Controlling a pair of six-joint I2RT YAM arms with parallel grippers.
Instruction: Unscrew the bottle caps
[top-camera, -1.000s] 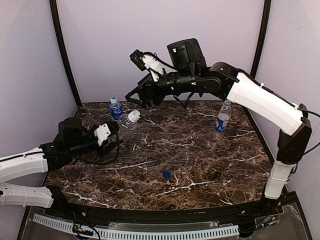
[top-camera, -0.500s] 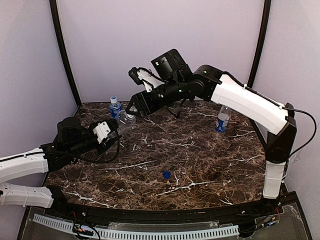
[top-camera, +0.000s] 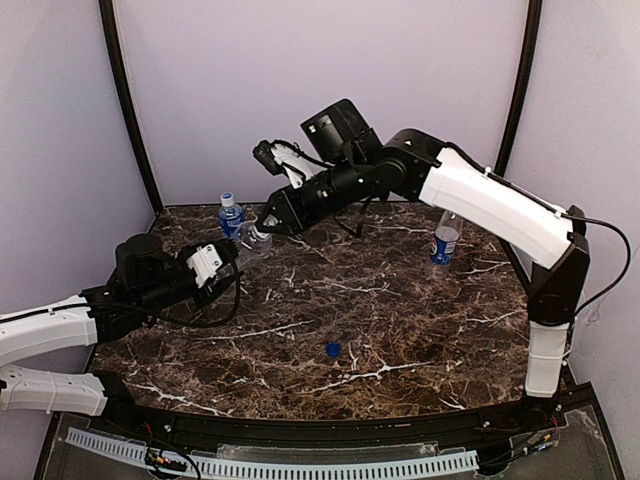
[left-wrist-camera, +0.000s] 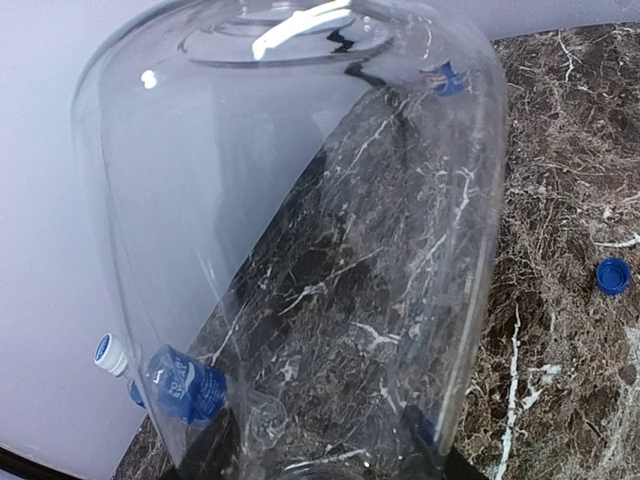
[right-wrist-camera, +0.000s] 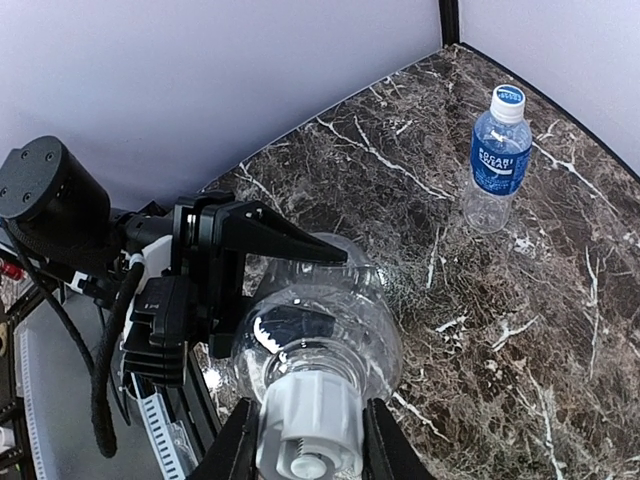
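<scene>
My left gripper (top-camera: 236, 258) is shut on the body of the clear unlabelled bottle (top-camera: 250, 243), which it holds tilted above the table's back left. That bottle (left-wrist-camera: 300, 250) fills the left wrist view, with dark fingers (left-wrist-camera: 200, 458) at its base. My right gripper (top-camera: 263, 231) has reached across to the bottle's neck. In the right wrist view its jaws (right-wrist-camera: 310, 440) press both sides of the white cap (right-wrist-camera: 308, 420). A blue-labelled bottle (top-camera: 231, 216) stands capped just behind. The Pepsi bottle (top-camera: 446, 238) stands at the right. A loose blue cap (top-camera: 333, 348) lies on the table.
The dark marble table (top-camera: 400, 320) is bounded by a grey back wall and black corner posts (top-camera: 128, 110). The right arm's white link (top-camera: 500, 205) spans the back of the table above the Pepsi bottle. The left arm (top-camera: 60, 330) lies along the left edge.
The right gripper moved down onto the neck of the held bottle and its jaws closed on the white cap. The left gripper and bottle stayed in place.
</scene>
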